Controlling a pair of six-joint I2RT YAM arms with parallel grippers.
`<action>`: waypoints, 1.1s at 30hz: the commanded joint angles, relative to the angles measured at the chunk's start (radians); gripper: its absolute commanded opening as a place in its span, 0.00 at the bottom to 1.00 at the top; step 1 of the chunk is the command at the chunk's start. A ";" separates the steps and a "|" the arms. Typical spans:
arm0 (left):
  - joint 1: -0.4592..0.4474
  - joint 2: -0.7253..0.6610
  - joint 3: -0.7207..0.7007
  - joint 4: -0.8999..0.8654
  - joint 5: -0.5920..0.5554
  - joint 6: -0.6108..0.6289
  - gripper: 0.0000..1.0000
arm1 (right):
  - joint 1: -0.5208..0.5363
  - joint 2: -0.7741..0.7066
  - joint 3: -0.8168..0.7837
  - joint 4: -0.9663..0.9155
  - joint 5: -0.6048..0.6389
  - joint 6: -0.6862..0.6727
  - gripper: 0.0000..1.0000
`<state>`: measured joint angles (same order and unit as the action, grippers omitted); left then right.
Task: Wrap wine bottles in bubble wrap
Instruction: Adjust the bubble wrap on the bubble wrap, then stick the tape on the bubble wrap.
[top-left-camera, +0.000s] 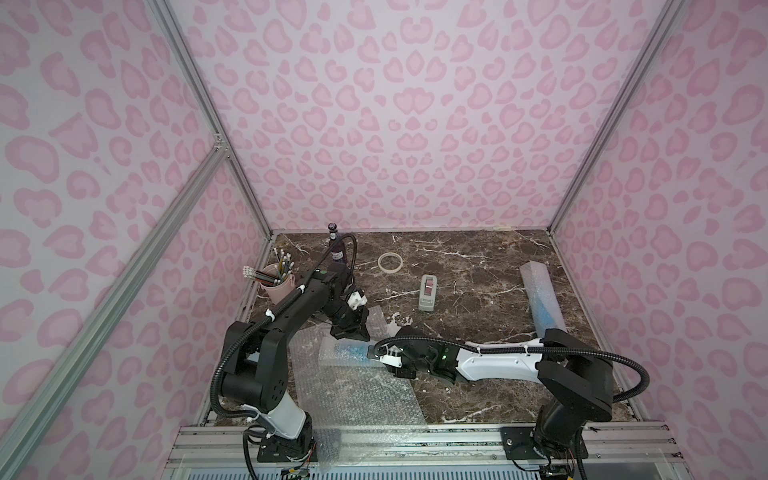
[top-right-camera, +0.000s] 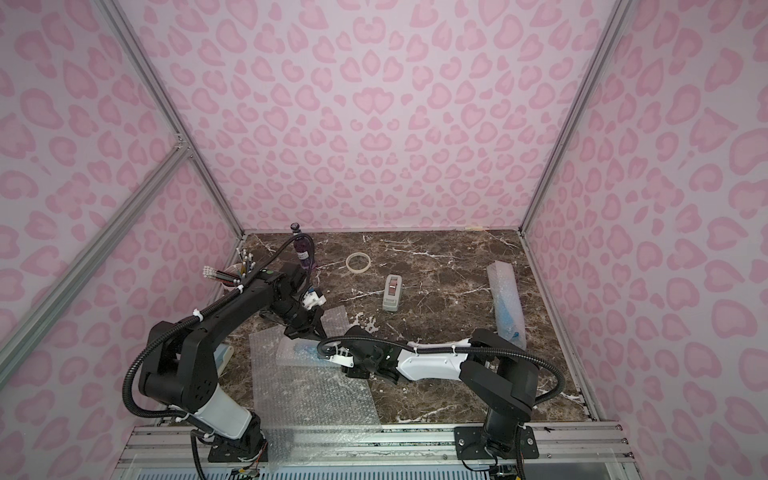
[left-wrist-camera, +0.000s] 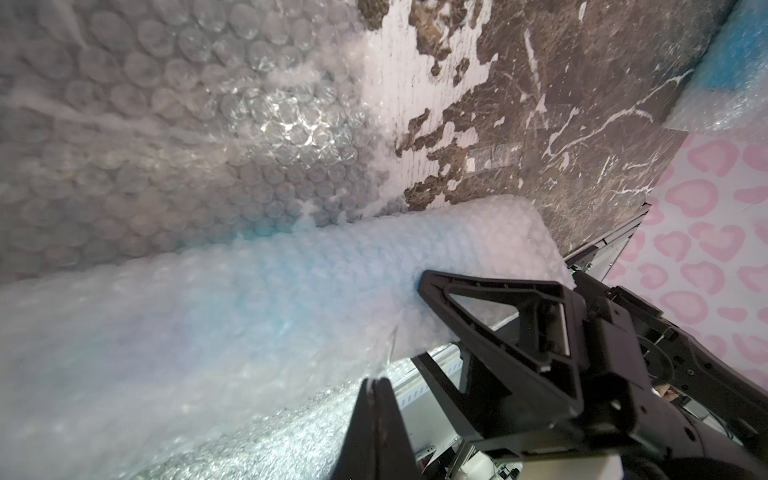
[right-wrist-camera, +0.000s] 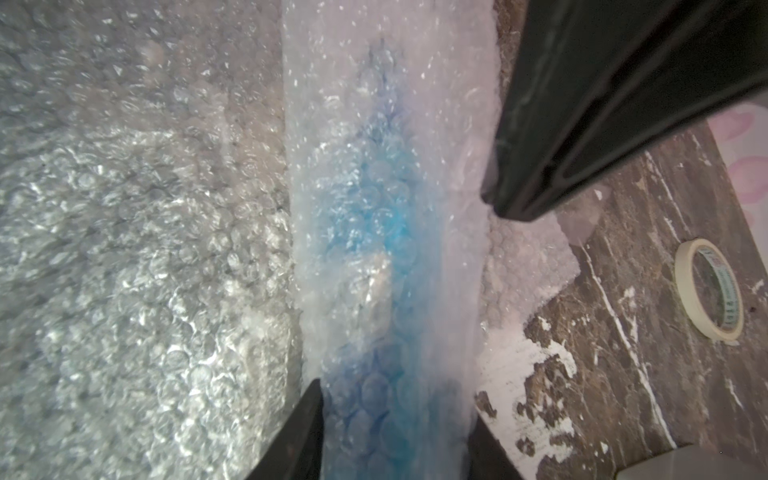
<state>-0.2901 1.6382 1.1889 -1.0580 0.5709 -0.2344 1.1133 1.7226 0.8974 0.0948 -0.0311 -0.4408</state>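
Roughly centre-left on dark marble table (top-left-camera: 478, 266): blue bottle (top-left-camera: 347, 351) on its side, rolled partway in bubble wrap (top-left-camera: 365, 395). Rest of sheet flat toward front, near edge hanging over table's front edge onto metal rail (top-left-camera: 465, 440). R gripper (right-wrist-camera: 395, 403) in from the right, jaws either side of the roll's end and pressed against it, grasping blue bottle through the wrap. L gripper (top-left-camera: 351, 332) angled down from behind, jaws clenched, tips at a loose flap of wrap on the roll's far side; can't tell if any film pinched. Second blue bottle (top-left-camera: 540, 299), fully wrapped, close along right edge of table, well apart from both arms. Purple bottle (top-left-camera: 337, 249) upright, unwrapped, near back-left corner, behind L arm. Pencil cup (top-left-camera: 279, 289) at left edge, just beside L arm. Tape roll (top-left-camera: 390, 262) and tape dispenser (top-left-camera: 428, 293) toward back-centre, apart from each other. Open tabletop in the middle and front-right, betw. dispenser, wrapped bottle and R arm.
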 joint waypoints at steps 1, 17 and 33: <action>-0.001 0.011 0.022 0.021 0.030 -0.008 0.02 | 0.004 0.017 -0.018 -0.095 -0.018 -0.004 0.44; -0.011 0.050 -0.036 -0.012 0.054 0.006 0.02 | -0.005 0.031 -0.015 -0.109 -0.018 0.004 0.44; -0.010 0.059 -0.090 -0.016 0.010 0.014 0.02 | -0.016 0.030 -0.013 -0.112 -0.039 0.014 0.46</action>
<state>-0.3004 1.6913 1.1019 -1.0500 0.6022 -0.2337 1.0992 1.7390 0.8948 0.1291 -0.0486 -0.4374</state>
